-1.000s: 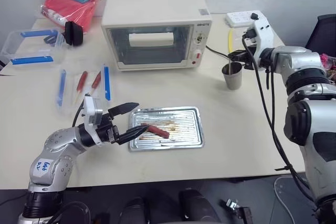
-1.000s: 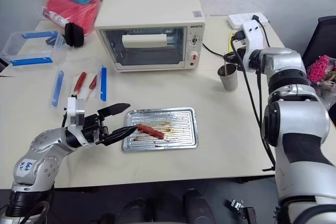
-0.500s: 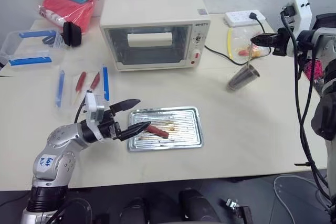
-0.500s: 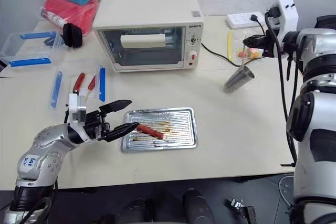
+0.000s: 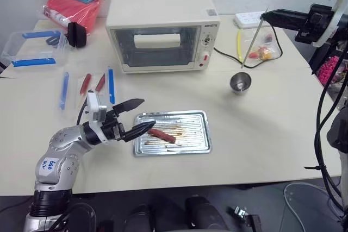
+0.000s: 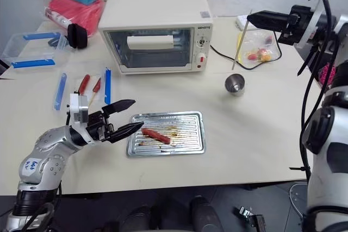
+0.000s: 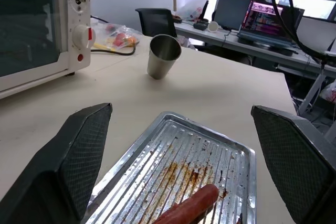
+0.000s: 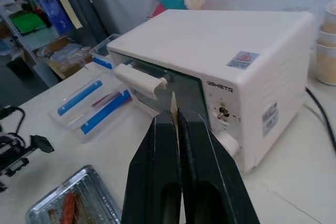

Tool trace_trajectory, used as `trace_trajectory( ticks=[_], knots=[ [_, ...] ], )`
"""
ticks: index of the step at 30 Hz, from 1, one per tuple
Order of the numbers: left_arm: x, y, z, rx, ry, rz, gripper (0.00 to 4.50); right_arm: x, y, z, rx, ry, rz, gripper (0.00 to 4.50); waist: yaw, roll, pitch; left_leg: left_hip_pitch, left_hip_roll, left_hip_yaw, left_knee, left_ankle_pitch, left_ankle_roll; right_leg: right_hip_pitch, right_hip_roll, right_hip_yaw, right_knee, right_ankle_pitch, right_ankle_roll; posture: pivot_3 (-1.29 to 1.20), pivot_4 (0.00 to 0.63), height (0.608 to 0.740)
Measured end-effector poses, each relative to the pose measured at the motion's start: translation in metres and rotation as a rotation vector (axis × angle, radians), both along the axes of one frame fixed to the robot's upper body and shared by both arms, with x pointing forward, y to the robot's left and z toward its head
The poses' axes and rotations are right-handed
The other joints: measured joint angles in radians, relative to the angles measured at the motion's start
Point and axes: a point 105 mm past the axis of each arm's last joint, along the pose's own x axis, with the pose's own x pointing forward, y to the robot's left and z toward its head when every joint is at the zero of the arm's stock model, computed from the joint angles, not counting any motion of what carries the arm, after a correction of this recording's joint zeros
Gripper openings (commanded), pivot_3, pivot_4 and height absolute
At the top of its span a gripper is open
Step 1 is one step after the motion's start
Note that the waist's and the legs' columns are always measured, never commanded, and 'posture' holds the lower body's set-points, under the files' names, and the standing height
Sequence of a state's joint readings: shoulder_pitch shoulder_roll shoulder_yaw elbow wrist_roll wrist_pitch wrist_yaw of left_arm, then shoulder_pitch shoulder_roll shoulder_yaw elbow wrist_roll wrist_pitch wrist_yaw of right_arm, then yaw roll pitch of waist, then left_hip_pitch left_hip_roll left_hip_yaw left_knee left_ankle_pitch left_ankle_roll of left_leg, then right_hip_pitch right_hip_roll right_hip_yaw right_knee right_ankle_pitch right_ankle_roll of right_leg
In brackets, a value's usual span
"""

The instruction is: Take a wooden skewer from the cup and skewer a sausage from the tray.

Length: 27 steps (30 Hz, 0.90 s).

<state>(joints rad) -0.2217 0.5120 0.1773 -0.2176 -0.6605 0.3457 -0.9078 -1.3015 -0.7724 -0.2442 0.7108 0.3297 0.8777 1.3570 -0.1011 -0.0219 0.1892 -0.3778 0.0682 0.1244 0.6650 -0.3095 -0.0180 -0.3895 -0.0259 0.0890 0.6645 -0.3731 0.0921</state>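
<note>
So the table (image 5: 255,134) carried the whole set-up, with the toaster oven (image 5: 162,31) at the back and everything for the job laid out in front of it. Largest of the task's pieces was the tray (image 5: 185,134), flat near the front edge, grease-streaked, and on its left half lay the sausage (image 5: 162,135), slanted a little across the ridges. Behind and to the right, well apart from the tray, stood the cup (image 5: 240,82), upright, looking empty from above.

Over on the left side, the left gripper (image 5: 134,117) hovered at the tray's left end with its two fingers spread wide, nothing between them; in its wrist view the sausage (image 7: 189,209) sat just beyond the open fingers. Up high on the right, the right gripper (image 5: 266,14) was pressed together on the top end of the wooden skewer (image 5: 253,39), which hung down at a slant, its lower tip clear above the cup.

Smallest thing, biggest worry: that thin stick. My read was that the carry to the tray was the step in hand. Done well, the right arm would bring the skewer across without letting it swivel in the pinch, then line its free tip with one end of the sausage and push along its length. The left claw looked placed to close on the sausage and steady it, because a smooth sausage on a greasy tray would likely slide away from a lone push.
</note>
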Motion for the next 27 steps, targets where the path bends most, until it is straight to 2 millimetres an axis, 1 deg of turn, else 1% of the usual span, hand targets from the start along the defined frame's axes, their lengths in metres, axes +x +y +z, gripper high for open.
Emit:
trace_trajectory(
  ticks=[1, 3, 6, 7, 9, 11, 13, 15, 17, 20, 23, 27],
  knots=[
    [0.001, -0.002, 0.001, -0.014, -0.008, 0.002, 4.5, -0.002, 0.01, -0.005, 0.04, 0.03, 0.043, 0.03, 0.0, 0.0, 0.0, 0.0, 0.0, 0.0, 0.0, 0.0, 0.0, -0.001, 0.0, 0.0, 0.001, 0.0, 0.0, 0.0, 0.15, 0.74],
    [0.005, -0.008, 0.007, -0.042, -0.037, 0.008, 4.5, -0.01, 0.024, -0.01, 0.12, 0.064, 0.095, 0.03, 0.004, 0.0, 0.0, 0.0, 0.0, -0.001, 0.001, 0.0, 0.0, -0.001, 0.0, 0.001, 0.003, 0.0, 0.0, 0.0, 0.15, 0.74],
    [0.015, -0.022, 0.013, -0.094, -0.075, 0.017, 4.5, -0.022, 0.054, -0.025, 0.217, 0.125, 0.177, 0.03, 0.012, 0.0, 0.0, -0.001, 0.001, -0.002, 0.001, 0.001, -0.001, -0.002, 0.001, 0.001, 0.005, 0.0, 0.0, 0.0, 0.15, 0.74],
    [0.019, -0.029, 0.015, -0.123, -0.09, 0.021, 4.5, -0.022, 0.064, -0.028, 0.302, 0.144, 0.181, 0.03, 0.014, 0.0, 0.0, -0.002, 0.001, -0.002, 0.002, 0.001, -0.001, -0.002, 0.001, 0.001, 0.006, 0.0, 0.0, 0.0, 0.15, 0.74],
    [0.025, -0.044, 0.019, -0.16, -0.116, 0.025, 4.5, -0.021, 0.077, -0.036, 0.414, 0.168, 0.149, 0.03, 0.017, 0.0, 0.0, -0.003, 0.001, -0.002, 0.002, 0.002, -0.001, -0.003, 0.001, 0.0, 0.007, 0.0, 0.0, 0.0, 0.15, 0.74],
    [0.026, -0.054, 0.021, -0.164, -0.142, 0.016, 4.5, -0.021, 0.082, -0.046, 0.459, 0.204, 0.111, 0.03, 0.019, 0.0, 0.0, -0.007, 0.0, -0.004, 0.003, 0.002, -0.001, -0.006, 0.0, -0.001, 0.01, 0.0, 0.0, 0.0, 0.15, 0.74],
    [0.031, -0.058, 0.024, -0.198, -0.155, 0.047, 4.5, -0.021, 0.084, -0.052, 0.52, 0.23, 0.071, 0.03, 0.02, 0.0, 0.0, -0.009, -0.001, -0.004, 0.004, 0.002, 0.0, -0.007, -0.001, -0.001, 0.01, 0.0, 0.001, 0.0, 0.15, 0.74],
    [0.036, -0.065, 0.03, -0.24, -0.173, 0.075, 4.5, -0.022, 0.086, -0.053, 0.575, 0.248, 0.051, 0.03, 0.019, 0.0, 0.0, -0.01, -0.001, -0.004, 0.004, 0.003, 0.0, -0.008, -0.001, -0.001, 0.01, 0.001, 0.001, 0.0, 0.15, 0.74],
    [0.041, -0.071, 0.038, -0.283, -0.194, 0.1, 4.5, -0.027, 0.092, -0.055, 0.588, 0.258, 0.053, 0.03, 0.018, 0.0, 0.0, -0.01, -0.001, -0.005, 0.004, 0.003, 0.0, -0.008, 0.0, -0.001, 0.01, 0.001, 0.001, 0.0, 0.15, 0.74],
    [0.041, -0.08, 0.048, -0.318, -0.223, 0.091, 4.5, -0.032, 0.097, -0.061, 0.613, 0.283, 0.047, 0.03, 0.015, 0.0, 0.0, -0.01, -0.001, -0.004, 0.003, 0.003, 0.0, -0.008, 0.0, -0.001, 0.01, 0.001, 0.001, 0.0, 0.15, 0.74],
    [0.045, -0.09, 0.048, -0.339, -0.218, 0.092, 4.5, -0.033, 0.102, -0.061, 0.662, 0.306, 0.05, 0.03, 0.015, 0.0, 0.0, -0.009, -0.001, -0.004, 0.003, 0.003, 0.0, -0.008, 0.0, -0.001, 0.008, 0.001, 0.001, 0.0, 0.15, 0.74],
    [0.049, -0.095, 0.051, -0.371, -0.222, 0.106, 4.5, -0.04, 0.107, -0.065, 0.702, 0.329, 0.059, 0.03, 0.016, 0.0, 0.0, -0.01, -0.001, -0.004, 0.003, 0.003, 0.0, -0.008, 0.0, -0.001, 0.008, 0.001, 0.001, 0.0, 0.15, 0.74]
  ],
)
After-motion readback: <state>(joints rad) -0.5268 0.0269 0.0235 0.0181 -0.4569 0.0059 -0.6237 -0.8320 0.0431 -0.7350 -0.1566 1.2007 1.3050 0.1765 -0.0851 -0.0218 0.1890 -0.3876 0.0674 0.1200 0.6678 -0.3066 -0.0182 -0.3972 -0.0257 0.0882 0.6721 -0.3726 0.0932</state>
